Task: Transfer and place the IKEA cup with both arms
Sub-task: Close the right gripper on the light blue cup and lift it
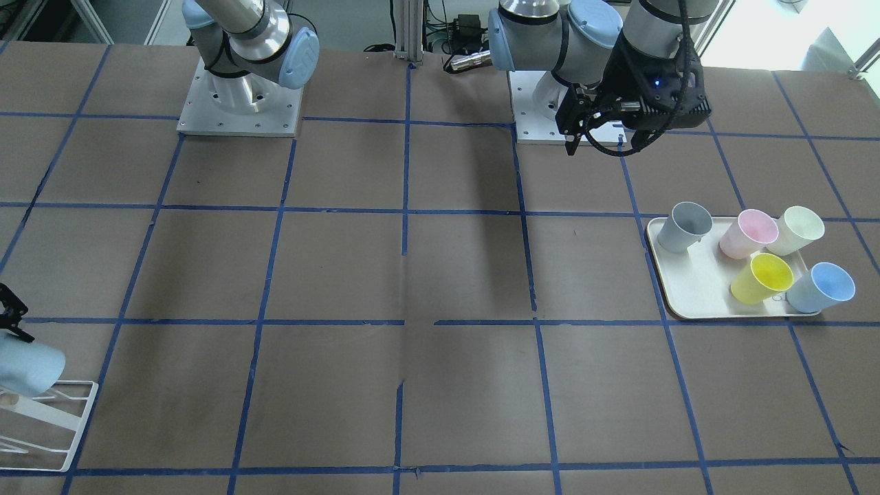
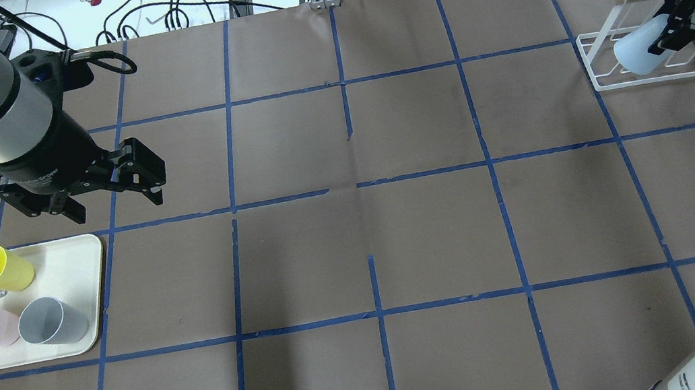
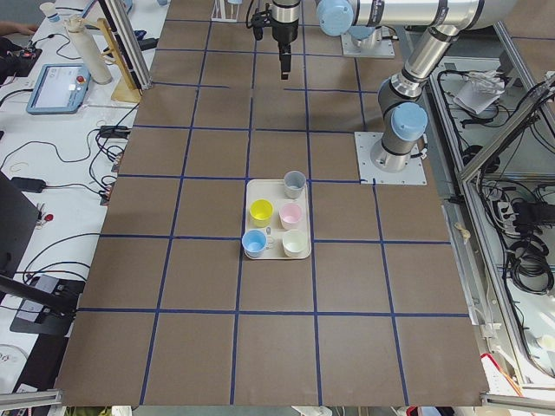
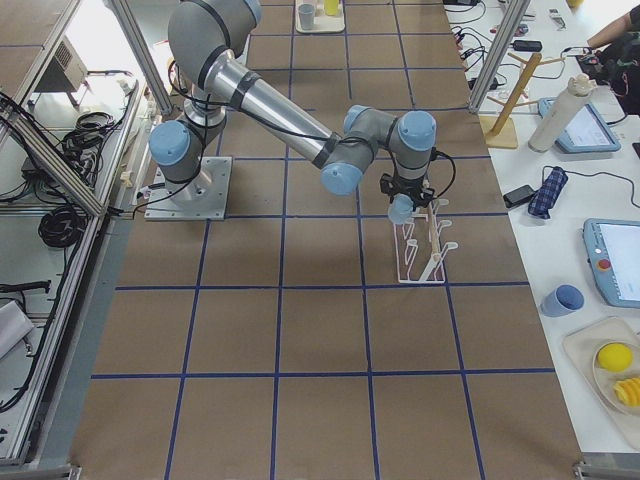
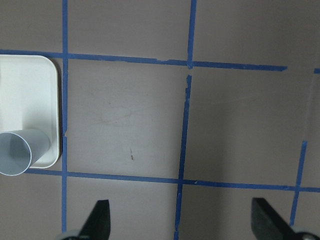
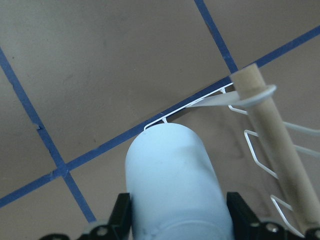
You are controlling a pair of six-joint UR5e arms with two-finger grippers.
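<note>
Transfer and placing remain
Right end effector (image 6: 180,220) clamps the blue cup (image 2: 637,55), tilted over the white rack (image 2: 604,84); left end effector (image 2: 114,204) hangs wide open, empty, near the tray (image 2: 81,259).

**Inspector:** Arm bodies?

**Assessor:** The left arm (image 1: 529,27) and right arm (image 1: 251,31) are alike: silver-grey tubular links, rounded joint housings and light-blue joint caps (image 1: 302,58). The cap just above the base plate (image 1: 199,124) carries a faint emblem, not legible.

**Inspector:** Mounting?

**Assessor:** The base plate is pale and square, with small screws along its edges.

**Inspector:** The far end from the base plate?

**Assessor:** The left end effector (image 2: 115,202) and right end effector (image 2: 673,37) are both black, each with two jointed fingers. A black cable (image 1: 685,34) runs down the left wrist housing, where a small blue light (image 1: 658,84) shows. The lettering (image 2: 39,177) on the black collar is too small to read.
</note>
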